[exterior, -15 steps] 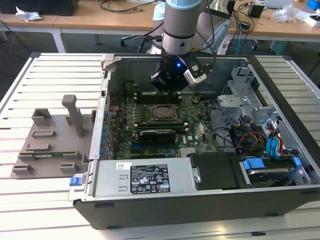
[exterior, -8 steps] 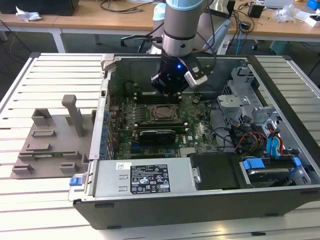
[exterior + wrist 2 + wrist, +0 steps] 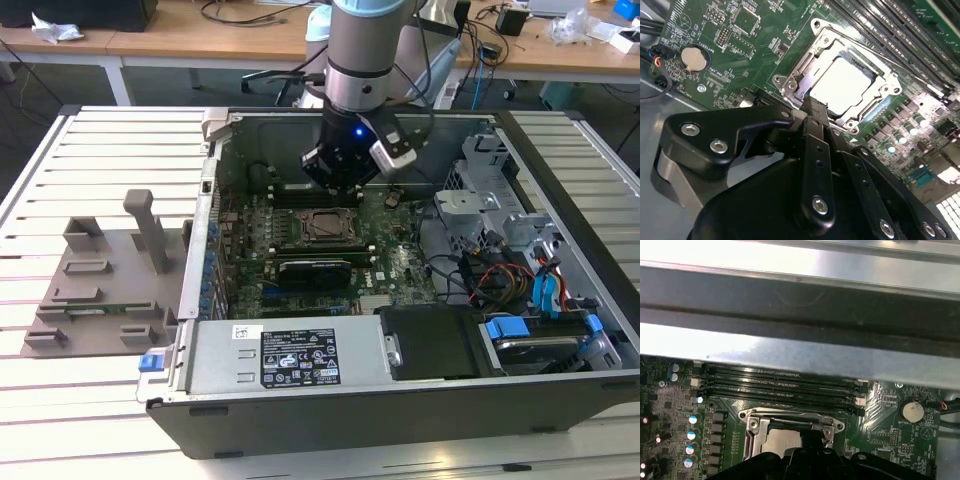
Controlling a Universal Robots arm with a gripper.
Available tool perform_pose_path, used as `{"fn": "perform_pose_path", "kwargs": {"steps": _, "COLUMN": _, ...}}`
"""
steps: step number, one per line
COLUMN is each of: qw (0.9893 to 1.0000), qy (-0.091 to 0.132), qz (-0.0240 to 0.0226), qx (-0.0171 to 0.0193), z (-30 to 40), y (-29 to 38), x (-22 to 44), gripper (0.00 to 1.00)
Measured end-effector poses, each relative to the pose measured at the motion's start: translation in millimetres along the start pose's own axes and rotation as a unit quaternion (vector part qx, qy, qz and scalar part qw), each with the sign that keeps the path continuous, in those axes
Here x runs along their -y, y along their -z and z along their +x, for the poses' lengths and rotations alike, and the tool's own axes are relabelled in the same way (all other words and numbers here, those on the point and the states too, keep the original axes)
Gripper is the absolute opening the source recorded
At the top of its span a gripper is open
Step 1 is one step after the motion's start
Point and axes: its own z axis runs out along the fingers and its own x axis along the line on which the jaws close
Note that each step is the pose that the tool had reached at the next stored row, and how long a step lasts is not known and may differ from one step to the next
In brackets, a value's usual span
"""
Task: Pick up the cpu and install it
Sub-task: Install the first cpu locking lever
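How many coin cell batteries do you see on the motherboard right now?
1. The coin cell battery sits on the motherboard, to one side of the socket holding the cpu; it shows in both wrist views. Others may be hidden behind the claw.

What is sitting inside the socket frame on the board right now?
The cpu lies flat inside the socket frame, silvery top up. The claw covers its near edge; contacts underneath are hidden.

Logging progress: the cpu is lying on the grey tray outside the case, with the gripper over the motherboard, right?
Not the tray: the second wrist view shows the cpu inside the socket frame, with the gripper over the motherboard.
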Motion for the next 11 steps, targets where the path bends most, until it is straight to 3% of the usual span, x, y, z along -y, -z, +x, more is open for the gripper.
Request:
{"fn": "perform_pose_path", "kwargs": {"steps": 1, "qw": 1.0, "qy": 0.0, "qz": 0.0051, "qx": -0.0006, "z": 0.1, "y": 0.8, "x": 0.2, "gripper": 0.11}}
{"fn": "perform_pose_path", "kwargs": {"steps": 2, "qw": 0.9998, "qy": 0.0, "qz": 0.0177, "qx": -0.0019, "z": 0.1, "y": 2.2, "x": 0.6, "gripper": 0.11}}
{"fn": "perform_pose_path", "kwargs": {"steps": 4, "qw": 0.9996, "qy": 0.0, "qz": 0.028, "qx": -0.0031, "z": 0.2, "y": 4.1, "x": 0.9, "gripper": 0.11}}
{"fn": "perform_pose_path", "kwargs": {"steps": 7, "qw": 0.9995, "qy": 0.0, "qz": 0.0325, "qx": -0.0032, "z": 0.3, "y": 10.6, "x": 1.0, "gripper": 0.11}}
{"fn": "perform_pose_path", "kwargs": {"steps": 11, "qw": 0.9994, "qy": 0.0, "qz": 0.0343, "qx": -0.0031, "z": 0.5, "y": 26.6, "x": 1.0, "gripper": 0.11}}
